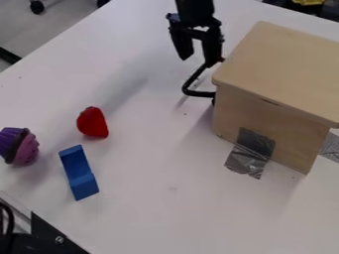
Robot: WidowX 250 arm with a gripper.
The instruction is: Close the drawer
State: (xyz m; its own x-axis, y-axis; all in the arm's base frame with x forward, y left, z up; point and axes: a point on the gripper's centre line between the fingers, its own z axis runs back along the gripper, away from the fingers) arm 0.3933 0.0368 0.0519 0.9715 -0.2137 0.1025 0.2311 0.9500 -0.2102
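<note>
The task looks close to done, as far as this angle allows. The wooden drawer box (278,72) sits at the right, and its black drawer handle (200,93) juts out beyond the box's left edge, near the counter (149,203). No drawer sides show between handle and box, so I judge the drawer shut or nearly so (its front faces away, and a slight gap there could go unseen). What may be left is a short push toward the box, or just backing off if the front is already flush.

The end effector (198,60) is released, its fingers parted with nothing between them. It hangs by the box's upper left corner, one fingertip overlapping the handle's far end in the view; whether they touch, I cannot tell.

On room: the counter's long edge slants across the upper left, and a broad stretch of white surface lies between the handle and the toy strawberry (92,122). That side should suit a retreat. The blue block (78,172) and the toy cupcake (19,146) stand farther off, toward the lower left edge. The box's overhanging top is the nearer worry: a finger could catch on its rim. Silvery tape (250,153) at the base probably helps the box resist a push.
</note>
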